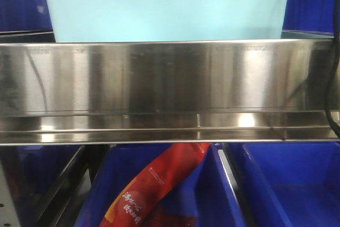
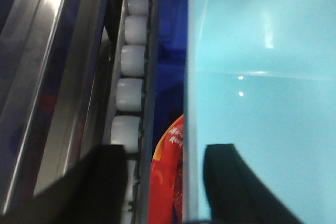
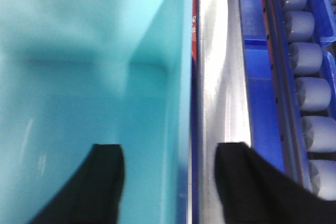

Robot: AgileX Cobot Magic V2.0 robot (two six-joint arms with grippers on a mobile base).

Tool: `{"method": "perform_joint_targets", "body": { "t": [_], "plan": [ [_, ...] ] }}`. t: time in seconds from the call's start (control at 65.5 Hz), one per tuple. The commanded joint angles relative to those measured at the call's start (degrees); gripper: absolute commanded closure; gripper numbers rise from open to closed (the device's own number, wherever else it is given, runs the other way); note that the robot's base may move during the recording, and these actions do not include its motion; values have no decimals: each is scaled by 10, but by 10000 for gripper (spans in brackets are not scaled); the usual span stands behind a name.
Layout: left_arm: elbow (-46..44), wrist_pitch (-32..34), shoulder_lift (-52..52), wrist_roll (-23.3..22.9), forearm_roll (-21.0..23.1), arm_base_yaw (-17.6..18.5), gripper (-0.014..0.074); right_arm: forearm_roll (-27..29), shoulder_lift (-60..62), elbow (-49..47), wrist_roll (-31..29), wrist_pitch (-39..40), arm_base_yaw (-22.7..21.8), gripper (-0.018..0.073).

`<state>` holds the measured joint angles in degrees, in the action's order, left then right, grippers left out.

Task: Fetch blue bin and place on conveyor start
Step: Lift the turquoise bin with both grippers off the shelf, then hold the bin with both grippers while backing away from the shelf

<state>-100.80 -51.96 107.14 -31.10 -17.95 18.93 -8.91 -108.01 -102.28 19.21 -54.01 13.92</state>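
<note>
on the upper shelf level, behind the stainless rail [image 1: 170, 78], the blue bin [image 1: 164, 9] sat squarely, with dark blue bins [image 1: 287, 184] and a red packet [image 1: 159, 179] on the level below. the conveyor start was in none of the views.

the left gripper [image 2: 165, 150] stood spread wide across the bin's left wall, one finger over the pale interior and the other outside, above the white rollers [image 2: 128, 61]. the right gripper [image 3: 170, 148] straddled the opposite wall the same way, jaws apart, its outer finger over the steel strip beside the bin. neither had clamped on anything.

the likeliest failure, as i judged it, was an uneven grip. if one side closed before the other, or bit lower on the wall, the bin would probably tip or twist on lifting. the walls looked smooth and slightly tapered, so a light pinch could slide up and off the rim. the outer fingers had little room, and closing might scrape the steel or the roller track. the rail in front also stood high against the bin, so a shallow lift could catch the base on its edge.
</note>
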Motion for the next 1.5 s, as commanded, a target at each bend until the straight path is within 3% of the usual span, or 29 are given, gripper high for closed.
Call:
{"method": "perform_joint_targets", "body": {
  "t": [0.0,0.061,0.107,0.29,0.611,0.855,1.038,1.48],
  "plan": [
    [-4,-10,-1,-4,2,3,566,-5,6,-4,0,7,-2,470],
    [-4,-9,-1,-4,16,4,710,-5,6,-4,0,7,-1,594],
    [-4,-9,-1,-4,21,5,706,-5,6,-4,0,9,-1,726],
    [-12,-20,-1,-5,-14,20,707,-5,9,-4,0,0,0,724],
    [-63,-54,-25,-11,-18,31,707,-6,58,-4,19,-5,1,726],
    [-67,-57,-84,-11,-39,41,707,-87,120,-4,57,-10,35,726],
    [-67,-52,-137,-26,-83,66,707,-102,169,-4,65,7,60,726],
    [-69,-27,-187,-26,-82,70,707,-120,220,-19,63,8,61,726]
  ]
}}
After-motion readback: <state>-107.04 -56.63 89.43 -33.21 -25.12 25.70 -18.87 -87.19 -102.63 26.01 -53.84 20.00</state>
